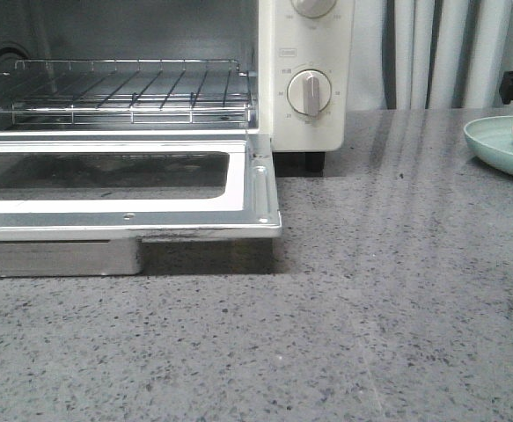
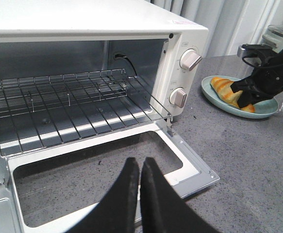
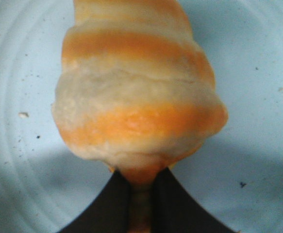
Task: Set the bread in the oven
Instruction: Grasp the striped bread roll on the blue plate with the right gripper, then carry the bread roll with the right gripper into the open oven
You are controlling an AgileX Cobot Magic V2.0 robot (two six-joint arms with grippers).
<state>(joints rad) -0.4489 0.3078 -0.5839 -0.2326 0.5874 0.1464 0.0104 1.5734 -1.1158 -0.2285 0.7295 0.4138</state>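
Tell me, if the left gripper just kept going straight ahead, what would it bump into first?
Probably the oven. The left gripper points over the lowered door toward the wire rack, so the door glass or the rack's front edge would likely come first; the depth is hard to judge.

My count from the remote station:
I see one oven (image 2: 83, 29), one bread (image 3: 136, 97), one plate (image 2: 265, 109), two dial knobs (image 2: 190, 59), one wire rack (image 2: 68, 104), two grippers (image 2: 140, 167).

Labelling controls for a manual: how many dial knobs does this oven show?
2, both on the oven's right panel: upper knob, lower knob. More may sit outside the views.
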